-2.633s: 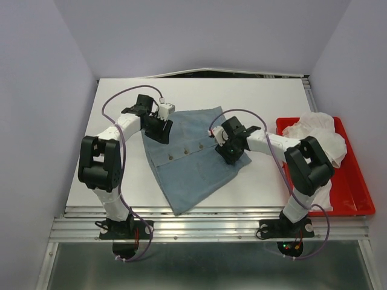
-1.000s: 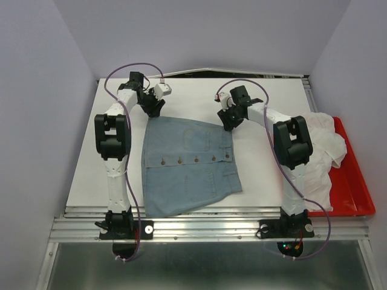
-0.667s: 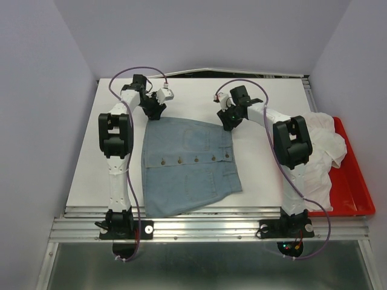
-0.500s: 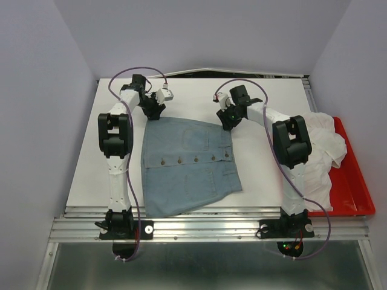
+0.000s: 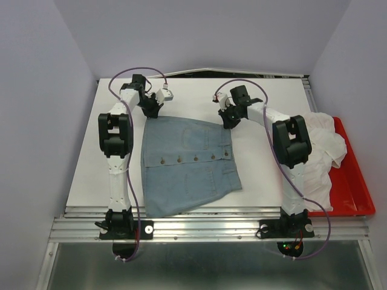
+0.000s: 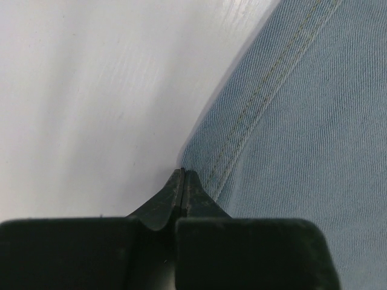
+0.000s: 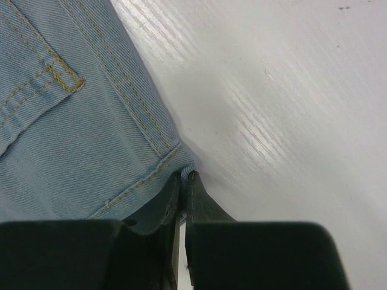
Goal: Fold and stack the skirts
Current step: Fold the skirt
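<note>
The denim skirt (image 5: 187, 163) lies flat in the middle of the white surface (image 5: 266, 96), with its buttoned band running 9 to 3 o'clock. At its 11 o'clock corner the left end effector (image 5: 152, 110) is pressed together on the very edge of the hem. At the 1 o'clock corner the right end effector (image 5: 228, 119) pinches the stitched corner the same way.

Both bites look thin, just the rim of the cloth between the tips. Stiff denim could slip out of one grip on the lift, leaving the fold skewed or dragging the skirt sideways.

Both arms are stretched far out from their bases at 6 o'clock, with the wrists tipped down to the surface. At 3 o'clock, a white cloth heap (image 5: 320, 145) spills over a red tray (image 5: 357, 193).
</note>
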Controlling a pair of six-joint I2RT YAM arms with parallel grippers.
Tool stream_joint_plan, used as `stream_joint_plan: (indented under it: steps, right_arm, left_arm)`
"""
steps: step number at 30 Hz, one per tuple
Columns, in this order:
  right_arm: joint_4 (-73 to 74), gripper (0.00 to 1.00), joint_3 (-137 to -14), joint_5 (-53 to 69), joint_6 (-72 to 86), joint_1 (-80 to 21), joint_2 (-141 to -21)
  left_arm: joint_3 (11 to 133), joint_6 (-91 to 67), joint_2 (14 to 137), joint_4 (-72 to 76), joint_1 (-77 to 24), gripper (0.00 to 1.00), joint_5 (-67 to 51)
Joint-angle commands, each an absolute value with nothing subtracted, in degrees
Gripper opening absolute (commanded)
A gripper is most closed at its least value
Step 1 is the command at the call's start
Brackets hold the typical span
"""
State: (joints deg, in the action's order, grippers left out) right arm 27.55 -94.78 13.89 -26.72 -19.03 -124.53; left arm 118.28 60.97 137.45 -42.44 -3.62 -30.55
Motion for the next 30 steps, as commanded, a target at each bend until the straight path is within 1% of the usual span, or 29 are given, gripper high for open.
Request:
stream_joint_plan:
  steps: [1, 5, 13, 16, 19, 22, 24, 25, 26, 27, 29, 30]
  right_arm:
    - [28.65, 0.01, -96.15, 12.65, -26.72, -16.71, -124.19]
    - [28.48, 0.01, -95.98, 12.75, -26.46, -15.47, -121.29]
    - [26.90, 0.01, -94.05, 10.99, -25.84, -14.94, -115.23]
    - [25.31, 0.01, -92.82, 9.67, -25.93, -14.94, -112.86]
    - [24.70, 0.01, -89.93, 10.28, -27.07, -14.94, -109.70]
    - [23.56, 0.01, -86.50, 11.25, -28.30, -14.94, -105.83]
    - [23.38, 0.01, -83.17, 12.21, -29.00, -14.94, -102.77]
    - [23.29, 0.01, -81.93, 12.22, -29.26, -14.94, -102.74]
    - [23.20, 0.01, -80.61, 13.43, -29.96, -14.94, -100.31]
    - [23.12, 0.01, -77.55, 14.06, -30.41, -14.94, -98.89]
    - [22.42, 0.01, -73.85, 15.98, -31.46, -14.94, -94.08]
    - [21.11, 0.01, -69.65, 16.61, -31.90, -14.94, -92.13]
  left_arm:
    - [118.74, 59.68, 132.55, -39.92, -2.20, 0.00, -30.14]
    - [117.95, 57.93, 129.13, -38.41, -2.20, 0.00, -32.86]
    - [114.79, 55.81, 122.36, -34.45, -2.20, 0.00, -32.61]
    - [112.77, 55.20, 120.15, -34.19, -2.20, 0.00, -33.39]
    - [108.47, 55.81, 115.07, -34.37, -2.46, 0.00, -33.75]
    - [100.74, 57.13, 110.93, -33.40, -2.81, 0.00, -33.58]
    - [93.56, 57.83, 104.27, -31.91, -2.99, 0.00, -33.57]
    - [91.17, 58.01, 104.24, -31.90, -3.08, 0.00, -33.57]
    - [88.62, 58.36, 100.76, -31.21, -3.25, 0.00, -33.57]
    - [83.90, 58.62, 98.81, -30.94, -3.34, 0.00, -33.57]
    - [79.21, 58.62, 93.03, -29.45, -3.69, 0.00, -33.75]
    - [74.67, 58.45, 90.99, -29.10, -3.78, 0.00, -34.01]
